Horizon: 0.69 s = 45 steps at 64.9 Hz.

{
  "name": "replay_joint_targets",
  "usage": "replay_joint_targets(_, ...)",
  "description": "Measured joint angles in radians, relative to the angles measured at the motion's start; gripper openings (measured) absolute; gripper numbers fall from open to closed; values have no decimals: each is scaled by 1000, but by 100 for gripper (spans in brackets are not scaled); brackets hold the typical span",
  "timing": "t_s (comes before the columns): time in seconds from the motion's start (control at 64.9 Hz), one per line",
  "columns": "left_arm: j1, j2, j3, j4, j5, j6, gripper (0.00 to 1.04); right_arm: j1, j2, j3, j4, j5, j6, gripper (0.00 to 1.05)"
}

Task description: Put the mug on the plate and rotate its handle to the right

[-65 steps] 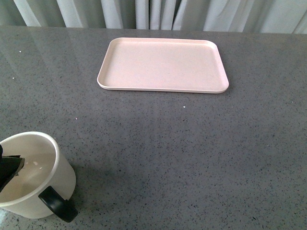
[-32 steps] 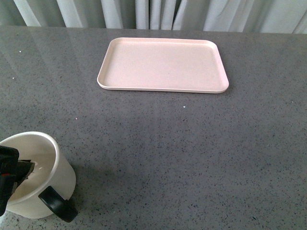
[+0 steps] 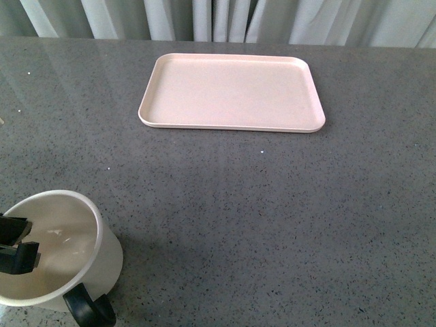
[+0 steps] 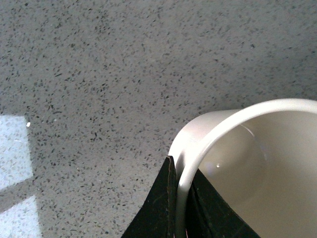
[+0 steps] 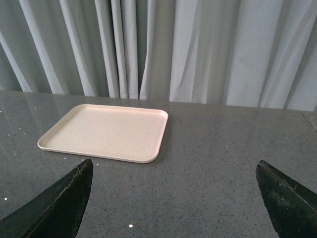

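The white mug (image 3: 65,262) is at the near left corner of the front view, open side up. Its black handle (image 3: 88,310) points towards the near edge, slightly right. My left gripper (image 3: 15,244) is shut on the mug's left rim. In the left wrist view one black finger (image 4: 158,208) is outside the wall and the other inside, with the mug (image 4: 237,114) rim pinched between them. The pale pink plate (image 3: 231,127) lies empty at the far middle of the table, well away from the mug. My right gripper (image 5: 173,198) is open over bare table, short of the plate (image 5: 106,131).
The dark grey speckled table (image 3: 272,218) stretches between mug and plate. Pale curtains (image 5: 198,49) hang behind the far edge. A bright patch (image 4: 15,148) lies on the table surface beside the mug in the left wrist view.
The mug, held by my left gripper, now looks larger and sits a little further right. Its handle has swung lower, towards the near edge.
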Motion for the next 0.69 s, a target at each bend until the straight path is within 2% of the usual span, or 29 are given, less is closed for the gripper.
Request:
replay_joint_targets(0.185, -2, -40, 14, -78, -9, -5, 2, 0, 0, 0, 0, 0, 0, 96)
replay_joint_targets(0.354, -43, -114, 64, -173, -12, -28, 2, 0, 0, 0, 0, 0, 0, 96)
replay_joint_targets(0.524, -137, -43, 266, -223, 19, -76, 2, 0, 0, 0, 0, 0, 0, 96)
replay_joint_targets(0.693, -159, 167, 498, -230, 19, -75, 2, 0, 0, 0, 0, 0, 0, 96)
